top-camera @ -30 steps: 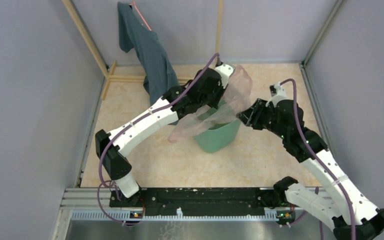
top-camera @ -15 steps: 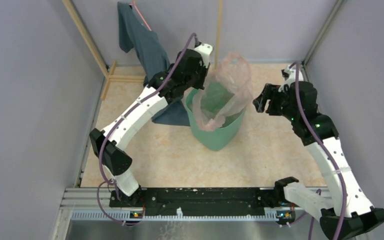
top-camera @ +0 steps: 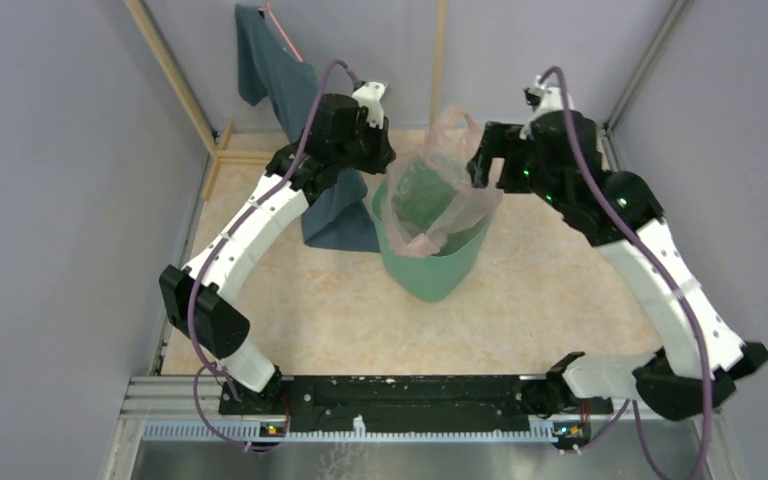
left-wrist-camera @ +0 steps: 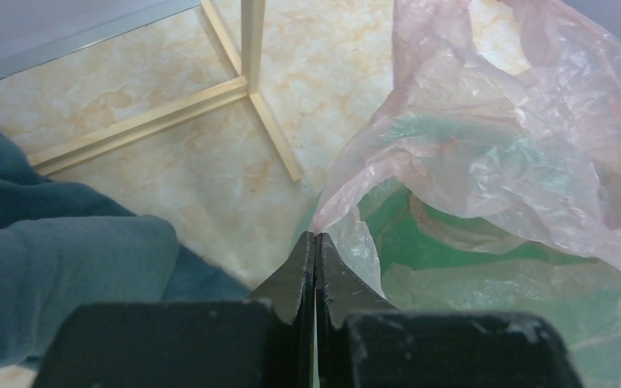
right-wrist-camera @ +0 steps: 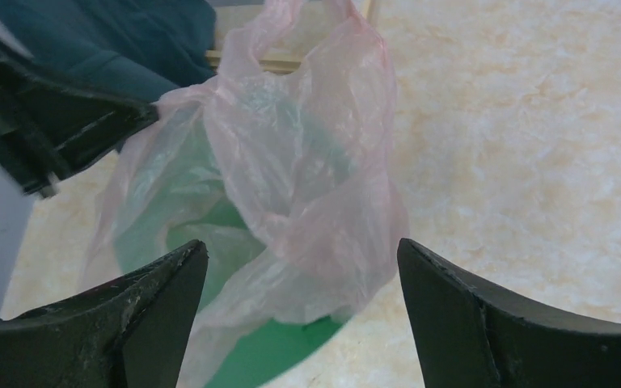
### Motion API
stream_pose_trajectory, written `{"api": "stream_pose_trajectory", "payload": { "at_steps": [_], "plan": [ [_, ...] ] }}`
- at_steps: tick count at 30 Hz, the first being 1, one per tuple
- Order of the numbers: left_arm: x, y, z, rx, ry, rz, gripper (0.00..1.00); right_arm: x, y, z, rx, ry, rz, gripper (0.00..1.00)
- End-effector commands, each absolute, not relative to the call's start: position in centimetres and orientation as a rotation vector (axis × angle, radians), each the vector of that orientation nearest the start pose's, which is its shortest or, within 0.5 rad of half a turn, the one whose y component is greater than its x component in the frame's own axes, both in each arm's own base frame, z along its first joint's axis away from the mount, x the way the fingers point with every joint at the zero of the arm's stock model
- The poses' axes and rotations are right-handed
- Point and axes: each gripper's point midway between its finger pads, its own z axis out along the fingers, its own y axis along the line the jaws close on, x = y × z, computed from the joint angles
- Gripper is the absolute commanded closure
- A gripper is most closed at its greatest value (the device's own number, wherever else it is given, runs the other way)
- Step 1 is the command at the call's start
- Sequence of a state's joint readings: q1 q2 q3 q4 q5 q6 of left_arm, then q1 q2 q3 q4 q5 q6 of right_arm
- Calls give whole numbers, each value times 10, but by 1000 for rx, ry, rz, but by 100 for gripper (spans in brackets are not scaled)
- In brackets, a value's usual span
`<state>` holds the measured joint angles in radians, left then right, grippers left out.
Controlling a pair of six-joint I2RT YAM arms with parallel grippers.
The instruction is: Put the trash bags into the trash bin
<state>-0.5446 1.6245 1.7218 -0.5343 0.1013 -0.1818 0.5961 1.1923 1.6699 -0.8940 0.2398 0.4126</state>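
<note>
A pale pink trash bag (top-camera: 442, 178) stands crumpled over the mouth of the mint-green trash bin (top-camera: 430, 272), partly inside it and spilling over the right rim. My left gripper (top-camera: 390, 158) is at the bin's left rim, shut on the bag's edge; in the left wrist view its jaws (left-wrist-camera: 315, 237) pinch a fold of the bag (left-wrist-camera: 493, 121) above the bin's green inside (left-wrist-camera: 424, 242). My right gripper (top-camera: 480, 165) hovers open just right of the bag. In the right wrist view its gripper (right-wrist-camera: 302, 246) frames the bag (right-wrist-camera: 315, 162) and bin (right-wrist-camera: 267, 352) without touching.
A dark teal garment (top-camera: 300, 110) hangs from a wooden frame (top-camera: 175, 75) behind and left of the bin, its lower end lying against the bin's left side. Grey walls enclose the marbled floor (top-camera: 360, 320) on three sides.
My right gripper opened, let go of the bag and swung up to its far right side. My left arm drew back left with the bag's edge, and the bag settled over the bin's mouth.
</note>
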Motion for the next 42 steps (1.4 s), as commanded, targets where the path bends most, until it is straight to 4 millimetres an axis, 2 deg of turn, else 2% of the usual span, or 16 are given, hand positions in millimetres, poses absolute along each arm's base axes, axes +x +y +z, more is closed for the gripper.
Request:
{"api": "stream_pose_trajectory", "payload": {
  "at_steps": [1,4,7,10,13,16,17,20,23,28,33,36,39,42],
  "plan": [
    [392,-273,353,424,1899,-648,100,311,157,363,1,2082,207,13],
    [394,-268,352,416,1900,-632,100,322,150,348,6,2119,88,16],
    [398,-262,349,404,1904,-606,100,326,144,336,9,2123,18,27],
    [405,-252,342,374,1924,-568,100,321,134,334,20,2101,-2,52],
    [413,-240,330,340,1955,-535,100,313,128,327,13,2071,6,70],
    [420,-230,316,310,1988,-510,100,308,119,320,20,2048,0,97],
    [422,-228,312,306,1998,-506,100,307,116,317,19,2046,-9,100],
    [426,-224,300,295,2019,-494,100,304,103,308,32,2048,-44,100],
    [427,-223,292,299,2037,-502,100,301,100,299,29,2060,-4,100],
    [426,-223,278,314,2063,-506,100,296,105,279,16,2085,142,100],
    [415,-212,255,315,2110,-457,100,287,106,254,4,2118,163,100],
    [404,-215,254,341,2099,-502,100,278,129,244,-30,2121,327,100],
    [397,-228,257,367,2070,-601,100,265,152,230,-33,2118,526,99],
    [391,-245,250,403,2080,-715,100,252,167,223,-5,2104,680,96]
  ]
}}
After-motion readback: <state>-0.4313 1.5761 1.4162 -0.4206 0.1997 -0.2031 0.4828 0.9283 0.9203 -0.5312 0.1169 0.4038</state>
